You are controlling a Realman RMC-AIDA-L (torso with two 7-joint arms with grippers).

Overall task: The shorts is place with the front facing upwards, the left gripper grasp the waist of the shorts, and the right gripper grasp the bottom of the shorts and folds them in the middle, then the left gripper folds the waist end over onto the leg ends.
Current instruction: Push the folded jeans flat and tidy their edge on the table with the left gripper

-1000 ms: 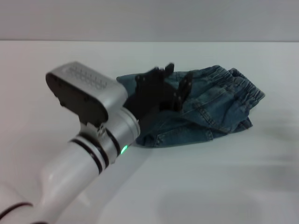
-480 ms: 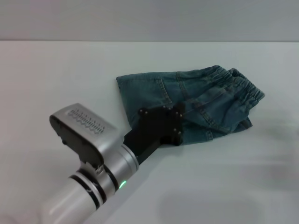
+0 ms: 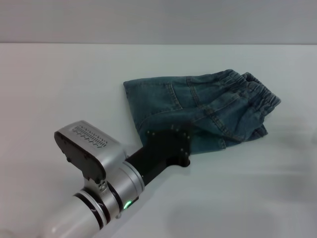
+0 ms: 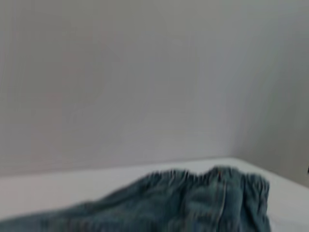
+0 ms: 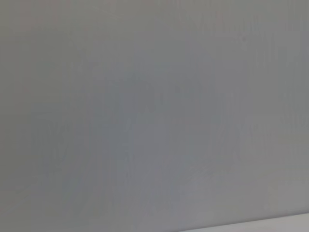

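Observation:
The denim shorts (image 3: 208, 106) lie folded on the white table (image 3: 59, 89), right of centre. The elastic waistband sits at the right end, and a flat layer reaches to the left. My left gripper (image 3: 177, 145) is at the near edge of the shorts, its black body covering the lower left corner of the fabric. It holds no cloth that I can see. In the left wrist view the shorts (image 4: 193, 203) fill the lower part, with the gathered waistband showing. The right gripper is out of view.
The white table stretches wide around the shorts, with a grey wall (image 3: 158, 20) behind its far edge. My left arm's silver forearm (image 3: 99, 188) crosses the near left part of the table. The right wrist view shows only a plain grey surface.
My left gripper has drawn back from above the middle of the shorts toward the near left. It has come down to the near edge. The shorts have stayed folded and still.

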